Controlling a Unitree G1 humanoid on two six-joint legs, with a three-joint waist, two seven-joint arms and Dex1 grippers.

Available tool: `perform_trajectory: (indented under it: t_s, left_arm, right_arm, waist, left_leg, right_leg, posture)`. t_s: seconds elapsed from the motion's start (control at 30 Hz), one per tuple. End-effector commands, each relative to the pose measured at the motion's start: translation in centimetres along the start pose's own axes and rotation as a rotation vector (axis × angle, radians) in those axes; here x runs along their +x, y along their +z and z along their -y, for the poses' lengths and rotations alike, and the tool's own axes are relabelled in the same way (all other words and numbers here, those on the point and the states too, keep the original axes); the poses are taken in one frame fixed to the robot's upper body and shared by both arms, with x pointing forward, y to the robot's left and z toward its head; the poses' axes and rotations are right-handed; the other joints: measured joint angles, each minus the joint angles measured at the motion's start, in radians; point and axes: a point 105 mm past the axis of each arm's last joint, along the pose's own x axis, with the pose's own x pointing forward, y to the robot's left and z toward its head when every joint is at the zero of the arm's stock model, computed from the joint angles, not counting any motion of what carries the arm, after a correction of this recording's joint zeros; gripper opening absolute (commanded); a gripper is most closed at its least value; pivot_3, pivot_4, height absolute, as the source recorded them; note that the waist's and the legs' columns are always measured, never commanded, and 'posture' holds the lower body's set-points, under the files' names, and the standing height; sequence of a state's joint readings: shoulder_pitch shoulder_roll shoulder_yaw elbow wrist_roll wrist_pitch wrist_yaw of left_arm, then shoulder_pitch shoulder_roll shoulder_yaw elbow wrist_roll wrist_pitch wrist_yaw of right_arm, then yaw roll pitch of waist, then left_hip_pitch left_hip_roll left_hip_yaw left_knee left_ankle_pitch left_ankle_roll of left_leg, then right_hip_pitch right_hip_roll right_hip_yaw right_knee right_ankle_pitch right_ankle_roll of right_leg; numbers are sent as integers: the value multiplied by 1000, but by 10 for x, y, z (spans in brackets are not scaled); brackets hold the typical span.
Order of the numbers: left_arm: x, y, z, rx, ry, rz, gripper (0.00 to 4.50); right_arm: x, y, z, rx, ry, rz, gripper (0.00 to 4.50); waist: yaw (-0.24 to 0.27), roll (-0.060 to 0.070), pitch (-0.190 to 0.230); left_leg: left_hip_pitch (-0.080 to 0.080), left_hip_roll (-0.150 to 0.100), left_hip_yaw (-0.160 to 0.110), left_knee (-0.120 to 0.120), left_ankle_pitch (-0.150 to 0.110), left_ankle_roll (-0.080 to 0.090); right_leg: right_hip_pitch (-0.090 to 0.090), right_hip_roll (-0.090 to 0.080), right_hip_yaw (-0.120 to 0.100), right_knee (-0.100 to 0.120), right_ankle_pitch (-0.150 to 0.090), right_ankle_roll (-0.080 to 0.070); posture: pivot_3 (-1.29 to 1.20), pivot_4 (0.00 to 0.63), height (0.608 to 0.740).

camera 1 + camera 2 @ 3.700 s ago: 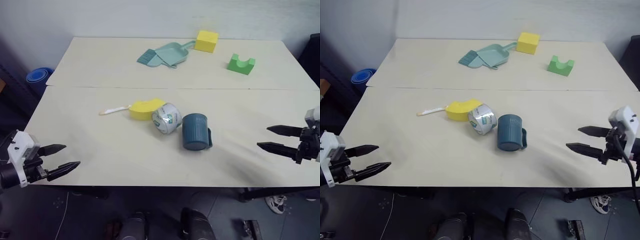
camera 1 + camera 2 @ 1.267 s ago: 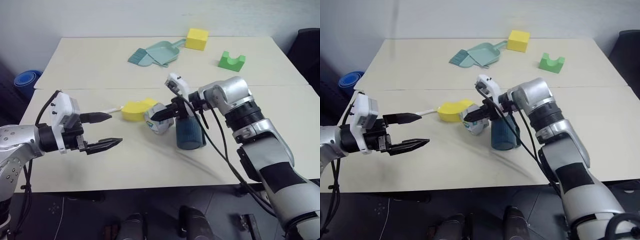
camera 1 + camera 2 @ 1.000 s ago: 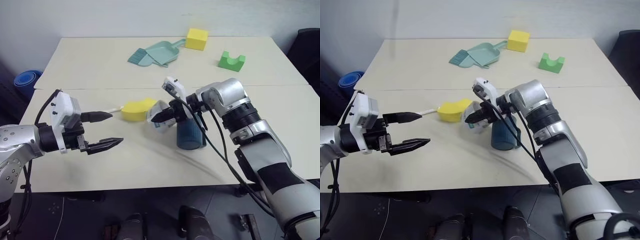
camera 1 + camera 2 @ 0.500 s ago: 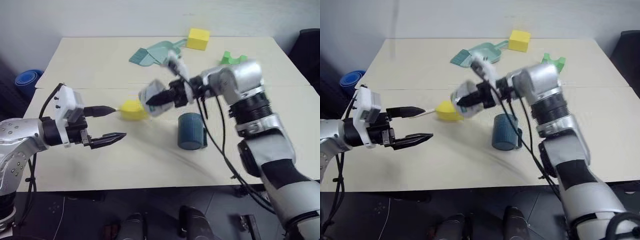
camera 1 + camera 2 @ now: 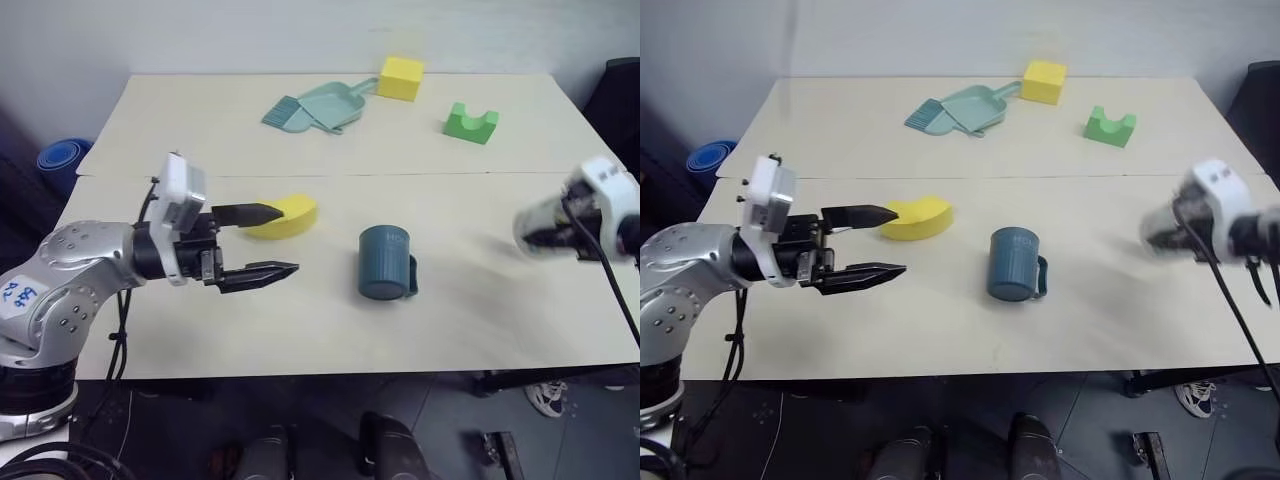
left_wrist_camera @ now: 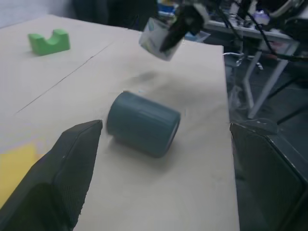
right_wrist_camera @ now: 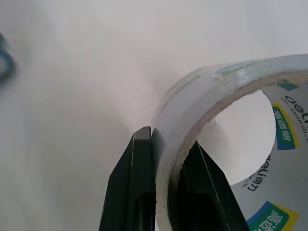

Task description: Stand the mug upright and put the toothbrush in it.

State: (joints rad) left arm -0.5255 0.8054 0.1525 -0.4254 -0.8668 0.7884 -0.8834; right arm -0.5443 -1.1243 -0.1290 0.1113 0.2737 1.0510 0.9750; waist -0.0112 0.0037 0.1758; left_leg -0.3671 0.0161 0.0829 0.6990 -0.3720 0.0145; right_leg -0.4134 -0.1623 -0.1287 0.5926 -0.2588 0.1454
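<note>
Mug (image 5: 385,264): one, on its side

On the pale bench (image 5: 200,130), the far side carries a teal dustpan and brush (image 5: 312,105), a yellow block (image 5: 401,77) and a green notched block (image 5: 470,121) — the dustpan close by the yellow block. A yellow curved piece (image 5: 285,215) lies nearer, and a tape roll (image 5: 540,225) is lifted at the right edge — blurred.

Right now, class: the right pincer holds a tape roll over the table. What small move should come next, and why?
Probably lower the tape roll to the table's right side and release it. The right pincer pinches its wall, well clear of the mug, which lies on its side.
</note>
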Motion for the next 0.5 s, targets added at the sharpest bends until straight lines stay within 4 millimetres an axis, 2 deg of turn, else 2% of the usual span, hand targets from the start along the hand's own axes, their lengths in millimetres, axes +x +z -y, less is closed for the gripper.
perform_trajectory:
  t_s: [0.03, 0.1, 0.17, 0.3, 0.4, 0.47, 0.5]
  left_arm:
    - [11, 13, 10, 49, -98, 30, 4500]
    - [15, 14, 10, 61, -117, 28, 4500]
    - [15, 15, 9, 64, -119, 28, 4500]
    - [12, 13, 6, 67, -100, 19, 4500]
    - [3, 10, 4, 67, -52, 1, 4500]
    - [-6, 9, 2, 68, -3, -11, 4500]
    - [-13, 8, -1, 70, 31, -22, 4500]
  right_arm:
    - [-11, -11, 15, -10, -139, 44, 137]
    - [-8, -27, 24, 1, -197, 21, 856]
    - [-9, -34, 28, -20, -220, 6, 1385]
    - [-24, -19, 36, -81, -253, 25, 2569]
    - [-48, 19, 43, -157, -281, 93, 3598]
    - [-56, 54, 35, -175, -241, 190, 4287]
    - [-56, 74, 24, -191, -195, 248, 4444]
  waist:
    - [3, 0, 0]
    - [7, 0, 0]
    - [9, 1, 0]
    - [10, 1, 0]
    - [8, 3, 2]
    - [2, 6, 3]
    - [-1, 6, 4]
  left_leg:
    - [0, 0, 0, 1, 1, 0]
    - [2, 0, 1, 1, 1, 0]
    - [1, 0, 2, 1, 1, 0]
    - [1, 0, 2, 0, 1, 0]
    - [1, 0, 2, 1, 1, 0]
    - [1, 0, 4, 0, 1, 0]
    - [2, 1, 5, 0, 1, 0]
  right_leg:
    - [0, 0, 1, 0, 0, 0]
    - [1, 0, 2, 1, 0, 0]
    - [0, 0, 3, 0, 0, 0]
    - [0, 0, 3, -1, 0, 0]
    - [0, 0, 3, -2, 0, 0]
    - [-1, 0, 5, -2, 0, 0]
    - [-1, 1, 6, -2, 0, 0]
  posture:
    - [0, 150, 740]
    - [0, 150, 740]
    - [0, 150, 740]
    - [0, 150, 740]
    - [0, 150, 740]
    - [0, 150, 740]
    - [0, 150, 740]
